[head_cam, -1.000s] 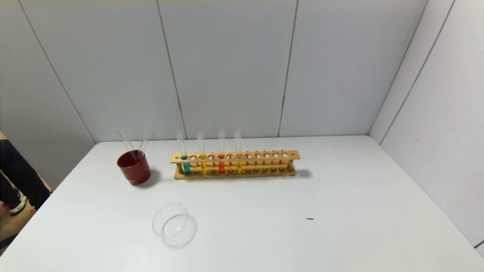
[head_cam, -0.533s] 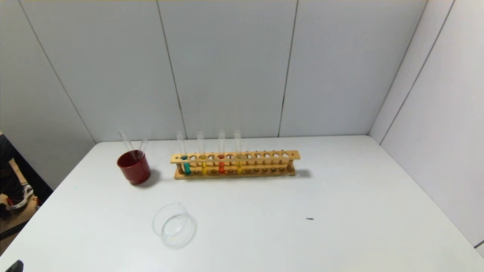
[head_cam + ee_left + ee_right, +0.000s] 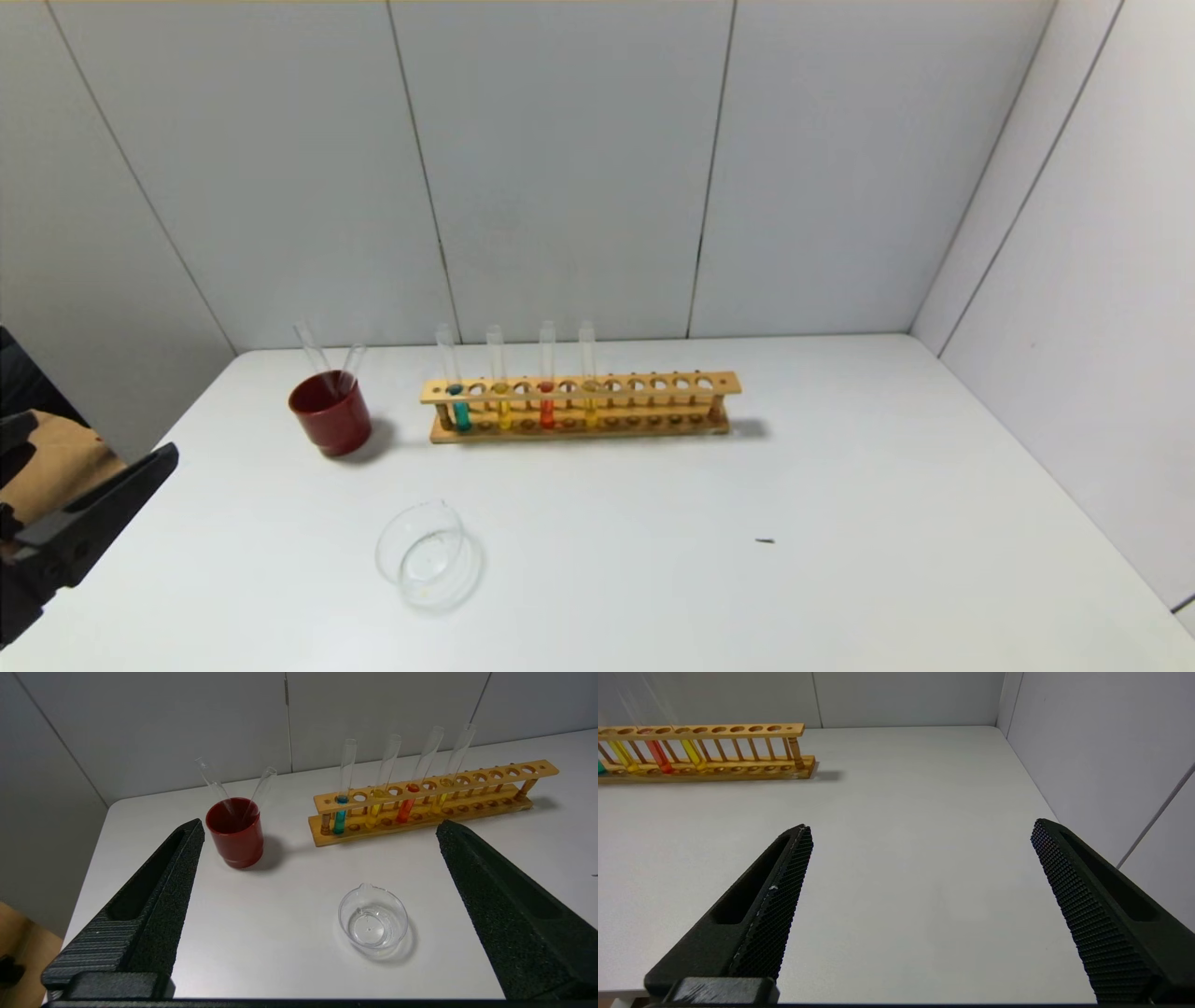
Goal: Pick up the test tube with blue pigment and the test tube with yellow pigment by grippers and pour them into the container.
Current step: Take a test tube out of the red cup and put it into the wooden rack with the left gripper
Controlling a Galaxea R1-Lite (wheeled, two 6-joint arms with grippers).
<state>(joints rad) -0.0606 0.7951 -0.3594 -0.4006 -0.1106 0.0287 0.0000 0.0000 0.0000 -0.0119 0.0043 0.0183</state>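
My left gripper point(image 3: 317, 833) is up at the table's left edge, jaws spread wide and empty, looking across at the glassware. My right gripper point(image 3: 920, 833) hangs over the right side of the table, jaws just as wide, nothing between them.

Biggest first: the white table point(image 3: 840, 485). Along its far side stands the wooden rack point(image 3: 581, 407), four tubes upright in its left half. Just left of the rack is the dark red cup point(image 3: 330, 412) with two clear tubes leaning in it. Nearer to me, apart from both, the clear glass container point(image 3: 428, 554) rests on the table, spout toward the rack.

In the rack, the test tube with blue pigment point(image 3: 458, 401) takes the leftmost slot. The test tube with yellow pigment point(image 3: 502, 403) stands beside it, then a red-orange tube point(image 3: 547, 401), then a second yellow tube point(image 3: 589, 401). A tiny dark speck point(image 3: 765, 540) lies right of centre.
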